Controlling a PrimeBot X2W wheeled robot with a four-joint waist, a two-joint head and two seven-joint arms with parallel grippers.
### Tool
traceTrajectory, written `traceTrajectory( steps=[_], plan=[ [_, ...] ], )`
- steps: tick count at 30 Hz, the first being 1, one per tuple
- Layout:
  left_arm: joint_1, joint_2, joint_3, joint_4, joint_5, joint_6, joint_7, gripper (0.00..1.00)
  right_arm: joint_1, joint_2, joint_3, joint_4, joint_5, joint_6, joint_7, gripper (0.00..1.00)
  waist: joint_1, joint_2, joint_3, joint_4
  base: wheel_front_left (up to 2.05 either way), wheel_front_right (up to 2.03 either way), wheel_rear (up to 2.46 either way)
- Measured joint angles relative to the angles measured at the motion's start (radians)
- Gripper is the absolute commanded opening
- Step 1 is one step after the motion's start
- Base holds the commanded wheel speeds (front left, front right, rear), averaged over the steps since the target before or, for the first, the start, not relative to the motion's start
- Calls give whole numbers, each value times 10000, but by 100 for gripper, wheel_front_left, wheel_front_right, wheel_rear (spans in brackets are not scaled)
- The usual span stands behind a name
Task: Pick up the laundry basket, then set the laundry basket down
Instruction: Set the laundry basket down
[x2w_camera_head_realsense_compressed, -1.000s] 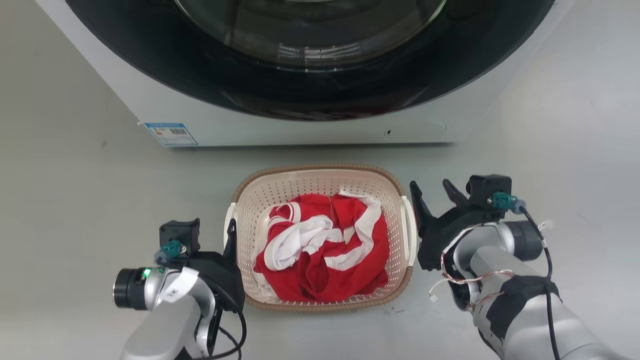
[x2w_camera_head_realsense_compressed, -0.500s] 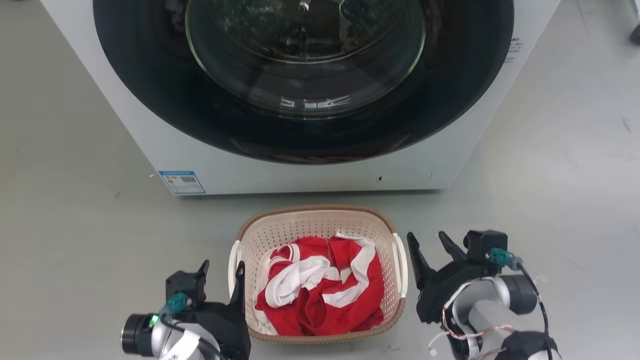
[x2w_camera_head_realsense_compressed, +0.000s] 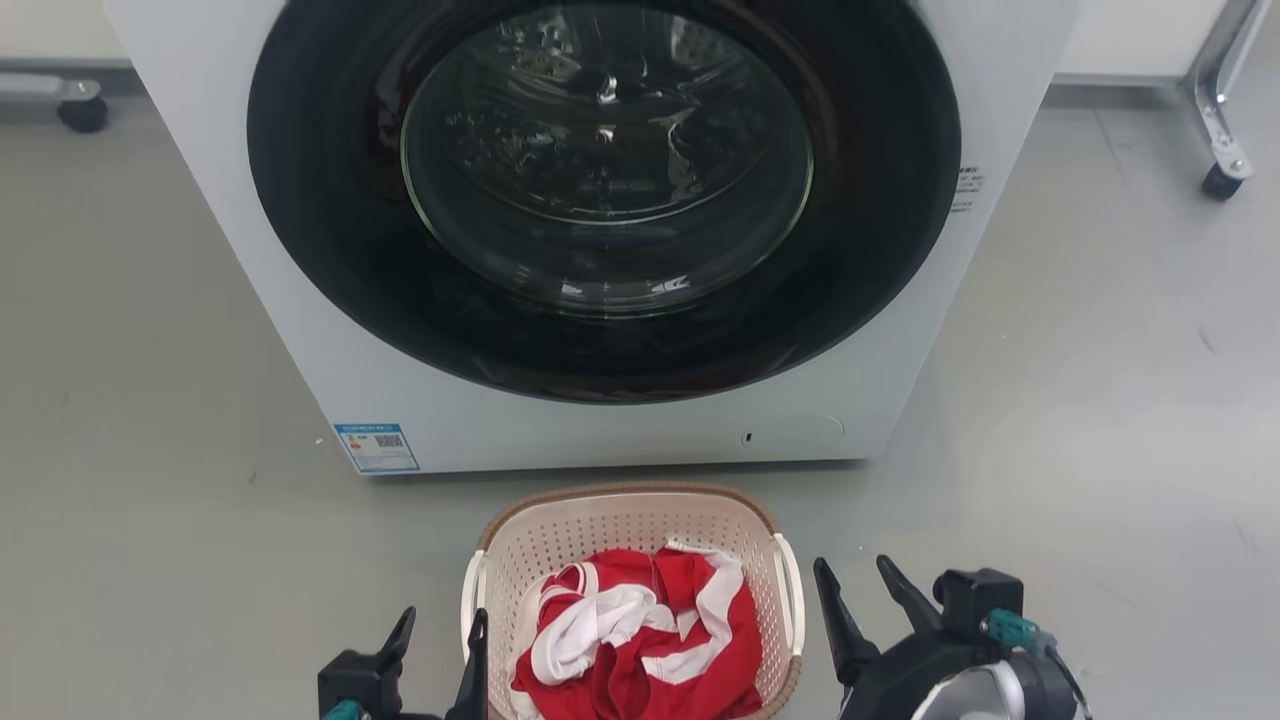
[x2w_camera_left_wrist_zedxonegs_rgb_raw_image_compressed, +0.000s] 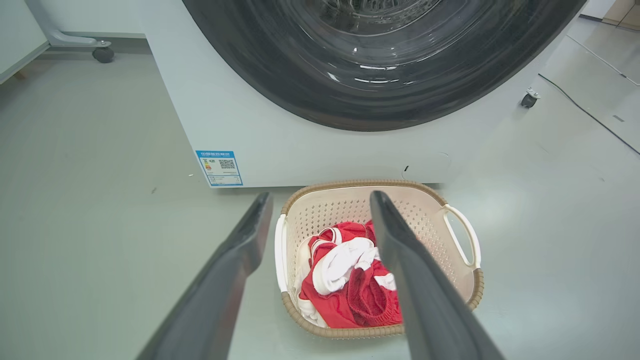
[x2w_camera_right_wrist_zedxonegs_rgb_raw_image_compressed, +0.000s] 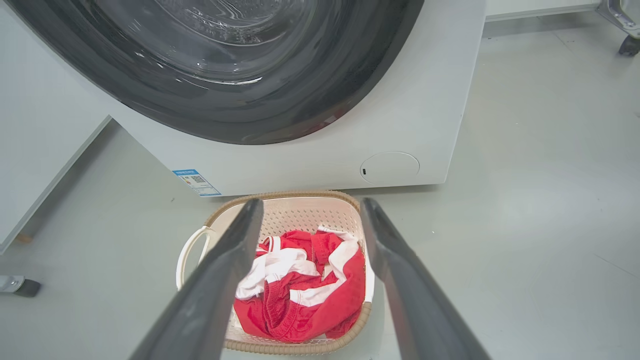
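Laundry basket (x2w_camera_head_realsense_compressed: 620, 530) unmoved; left gripper (x2w_camera_head_realsense_compressed: 442, 628) still spread beside it

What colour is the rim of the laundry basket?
Brown, with a woven look, around the cream laundry basket; clearest in the left wrist view.

We lose the near end of the laundry basket (x2w_camera_head_realsense_compressed: 620, 525) past the head view's 6 o'clock edge, which also cuts off the bodies of the left gripper (x2w_camera_head_realsense_compressed: 444, 625) and right gripper (x2w_camera_head_realsense_compressed: 852, 575). Red and white clothing (x2w_camera_head_realsense_compressed: 640, 655) hides the basket's floor. Print on the washing machine (x2w_camera_head_realsense_compressed: 600, 440) label (x2w_camera_head_realsense_compressed: 377, 447) is too small to read
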Motion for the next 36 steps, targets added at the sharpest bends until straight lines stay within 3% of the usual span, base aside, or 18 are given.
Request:
traceTrajectory(
  steps=[17,36],
  plan=[
    [2052,-176,1521,-2431,1806,8,0,100,2496,-293,-1576,-2842,-1714,-136,-2,100,2,2,-716,-114,0,0,0],
    [3139,-535,2439,-3914,2989,10,0,100,3777,19,-3196,-4341,-3473,-136,-2,100,1,1,-1008,-20,0,0,0]
  ],
)
